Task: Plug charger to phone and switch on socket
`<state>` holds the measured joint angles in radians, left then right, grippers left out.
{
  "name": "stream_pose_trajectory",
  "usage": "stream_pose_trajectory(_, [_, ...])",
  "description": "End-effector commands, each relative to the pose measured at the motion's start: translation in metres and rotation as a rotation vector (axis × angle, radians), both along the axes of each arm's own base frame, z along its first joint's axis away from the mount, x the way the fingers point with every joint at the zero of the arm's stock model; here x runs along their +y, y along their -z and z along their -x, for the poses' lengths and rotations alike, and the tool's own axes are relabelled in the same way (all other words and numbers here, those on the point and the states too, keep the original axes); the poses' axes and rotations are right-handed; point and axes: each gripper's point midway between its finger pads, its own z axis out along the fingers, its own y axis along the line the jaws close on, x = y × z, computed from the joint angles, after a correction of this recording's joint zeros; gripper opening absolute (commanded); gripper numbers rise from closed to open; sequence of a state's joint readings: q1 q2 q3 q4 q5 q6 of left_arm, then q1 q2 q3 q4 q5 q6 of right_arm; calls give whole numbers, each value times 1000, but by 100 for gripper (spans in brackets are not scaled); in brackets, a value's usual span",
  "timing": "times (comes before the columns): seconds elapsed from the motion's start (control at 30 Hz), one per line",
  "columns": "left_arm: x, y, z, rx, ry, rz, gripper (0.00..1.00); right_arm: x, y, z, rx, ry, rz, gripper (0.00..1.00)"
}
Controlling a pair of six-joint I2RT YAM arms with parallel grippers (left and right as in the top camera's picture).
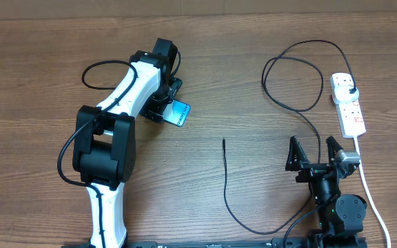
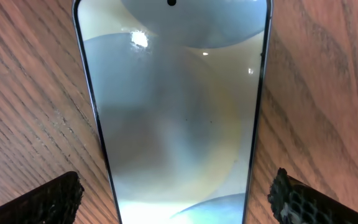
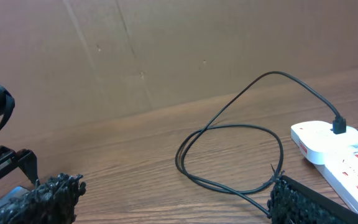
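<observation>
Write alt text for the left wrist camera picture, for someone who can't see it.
A slim smartphone with a glowing pale blue-grey screen and dark edges lies on the brown wood-grain table, filling the middle. The left gripper stands open, its black textured fingertips either side, not touching.

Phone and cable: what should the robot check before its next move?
1. Left claw open: ok, standing wide on both sides of the phone.
2. Phone ready to grab: ok, it lies on the table with its screen up.
3. Cable tip free: ok, it lies bare on the table, apart from the phone and not plugged in yet.
4. Plug in the power strip: ok, it sits in the end outlet.
5. Right claw empty: ok, open and holding nothing.
6. Power strip turned on: cannot tell, too small to see.
</observation>
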<state>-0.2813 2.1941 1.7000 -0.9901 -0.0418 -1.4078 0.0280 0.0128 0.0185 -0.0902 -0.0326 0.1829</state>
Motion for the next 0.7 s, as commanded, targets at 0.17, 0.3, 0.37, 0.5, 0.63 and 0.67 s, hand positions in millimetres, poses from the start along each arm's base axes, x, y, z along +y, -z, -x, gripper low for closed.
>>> stream_pose_trajectory(0.17, [5, 7, 1, 5, -16, -27, 100, -1, 2, 0, -4, 7, -6, 100])
stream_pose_trajectory(0.3, [6, 10, 4, 11, -16, -34, 100, -1, 1, 0, -5, 7, -6, 100])
stream_pose_trajectory(0.37, [7, 13, 5, 12, -16, -35, 100, -1, 1, 0, -5, 7, -6, 100])
stream_pose_trajectory(0.5, [7, 14, 4, 8, -16, -36, 100, -1, 1, 0, -5, 7, -6, 100])
stream_pose_trajectory(0.63, [8, 14, 4, 7, -16, -40, 100, -1, 1, 0, -5, 7, -6, 100])
stream_pose_trajectory(0.67, [8, 14, 4, 7, -17, -40, 100, -1, 1, 0, -5, 7, -6, 100])
